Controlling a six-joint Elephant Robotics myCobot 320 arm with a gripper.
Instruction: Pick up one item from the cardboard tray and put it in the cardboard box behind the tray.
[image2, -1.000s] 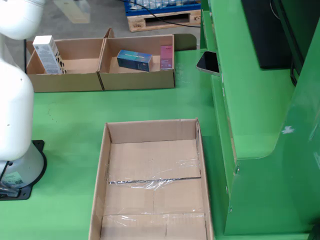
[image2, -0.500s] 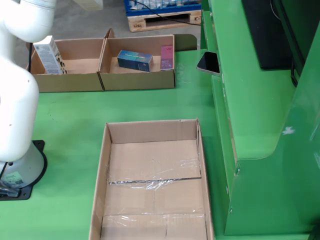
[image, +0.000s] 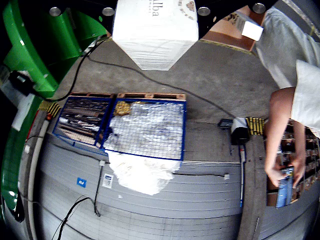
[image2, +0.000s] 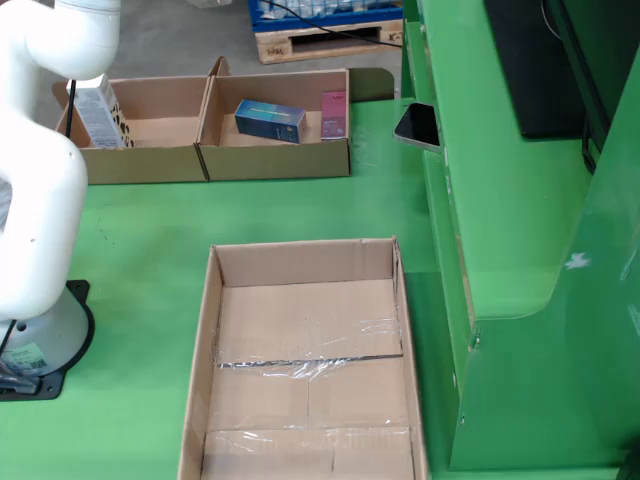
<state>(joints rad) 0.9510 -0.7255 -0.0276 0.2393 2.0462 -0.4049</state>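
Observation:
A white carton with dark lettering (image: 155, 30) fills the top of the gripper view, close under the camera mount. In the fixed view another white patterned carton (image2: 97, 112) leans inside the back left cardboard box (image2: 150, 150). My gripper seems shut on the carton in the gripper view, but its fingers are hidden in both views. The large cardboard tray (image2: 230, 300) in front holds only a strip of clear tape. The back right box (image2: 275, 160) holds a blue box (image2: 270, 120) and a pink item (image2: 333, 113).
A black phone (image2: 418, 125) sits at the edge of the green frame right of the back boxes. A green raised frame (image2: 500, 200) runs along the right. The arm's base (image2: 35, 350) stands left of the tray. The gripper view shows floor, a blue pallet cage (image: 145, 127) and a person (image: 295, 100).

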